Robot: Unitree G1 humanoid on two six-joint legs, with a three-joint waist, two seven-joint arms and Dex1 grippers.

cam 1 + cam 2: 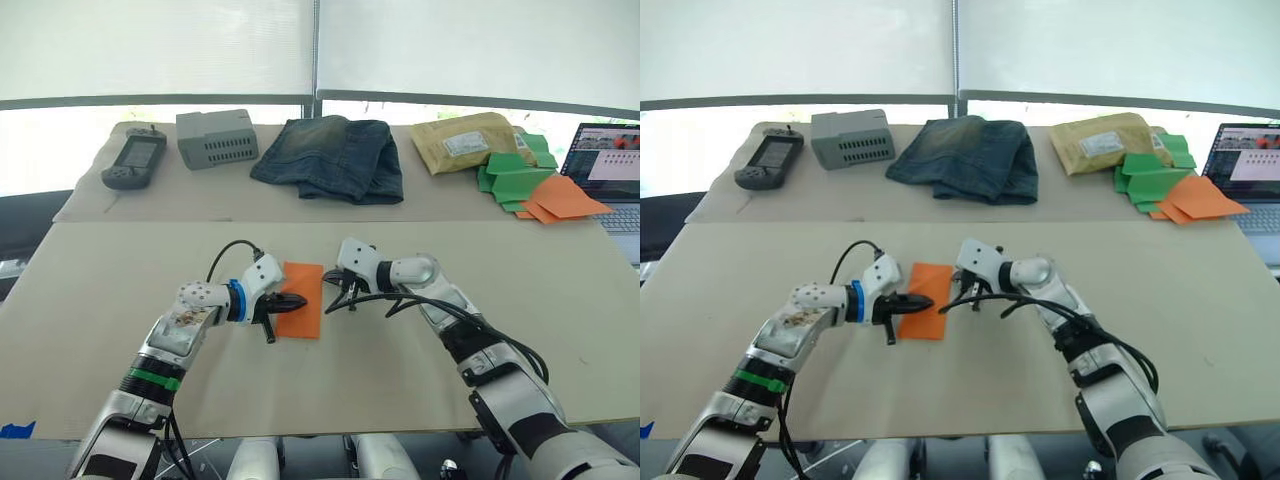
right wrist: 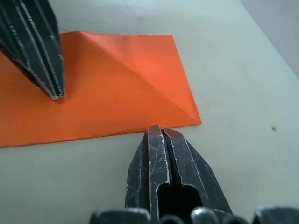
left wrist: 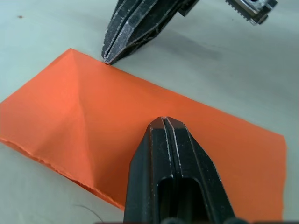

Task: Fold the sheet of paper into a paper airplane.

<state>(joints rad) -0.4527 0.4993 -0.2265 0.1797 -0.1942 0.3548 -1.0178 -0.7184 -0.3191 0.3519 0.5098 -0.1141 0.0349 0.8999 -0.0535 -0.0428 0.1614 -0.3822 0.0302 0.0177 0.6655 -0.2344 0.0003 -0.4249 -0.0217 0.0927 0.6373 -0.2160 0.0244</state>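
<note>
The orange sheet of paper (image 1: 305, 283) lies flat on the beige table (image 1: 120, 290), folded into a narrow rectangle with a diagonal crease at one end (image 3: 79, 100). My left gripper (image 1: 297, 300) is shut, and its tip (image 3: 163, 121) rests on top of the sheet near its middle. My right gripper (image 1: 329, 287) is shut too. Its tip (image 2: 156, 128) touches the table right at the sheet's right-hand edge, close to the creased corner. Neither gripper holds the paper.
Along the far table stand a handheld controller (image 1: 133, 158), a grey box (image 1: 217, 138), folded jeans (image 1: 332, 155), a padded envelope (image 1: 465, 140) and a pile of green and orange papers (image 1: 535, 185). A laptop (image 1: 612, 170) sits at the far right.
</note>
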